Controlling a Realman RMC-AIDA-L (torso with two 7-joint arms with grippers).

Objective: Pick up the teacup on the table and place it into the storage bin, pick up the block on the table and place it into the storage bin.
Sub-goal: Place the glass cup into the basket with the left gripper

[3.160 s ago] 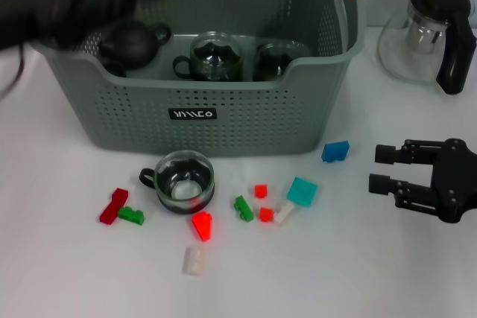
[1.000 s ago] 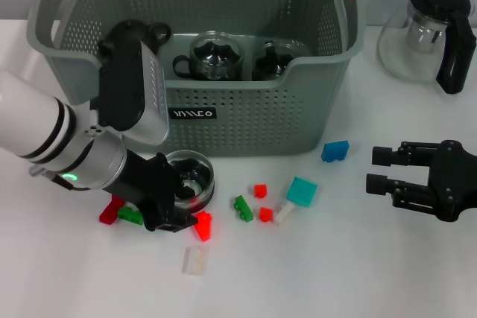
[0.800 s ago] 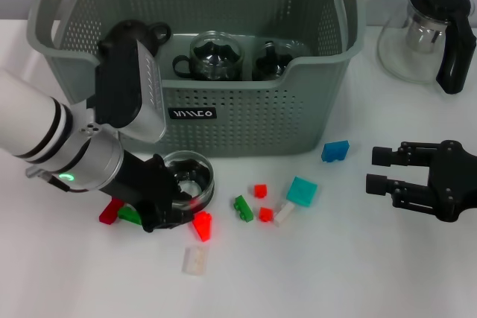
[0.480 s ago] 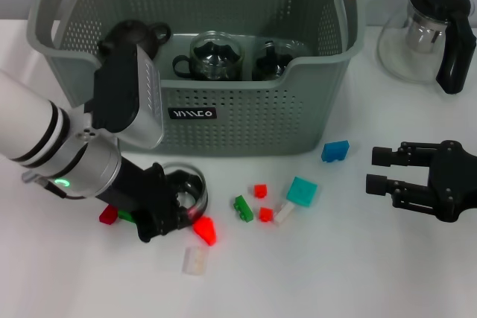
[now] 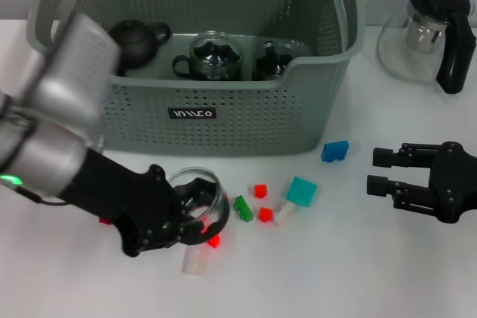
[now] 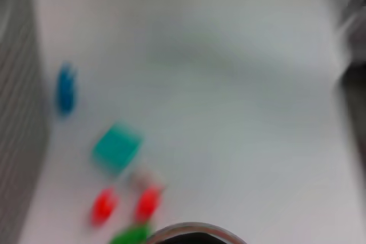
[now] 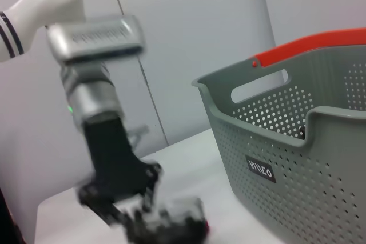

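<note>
The left gripper [image 5: 186, 210] is clamped on the glass teacup [image 5: 200, 197], tilting it just above the table for carrying; the storage bin [image 5: 223, 121] stands just beyond it; the right gripper [image 5: 384, 171], fingers spread, sits idle well apart; loose blocks lie beside the cup, a blue block [image 5: 302, 191] nearest the idle claw.

Left gripper [image 5: 195, 210] closed on glass teacup [image 5: 203, 193], cup now tilted and shifted right of its former spot before the storage bin [image 5: 246, 113], red blocks at its left now hidden.

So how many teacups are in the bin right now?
2: one glass teacup mid-bin, a darker one to its right, both beside the dark teapot. Another may hide behind the storage bin wall.
</note>
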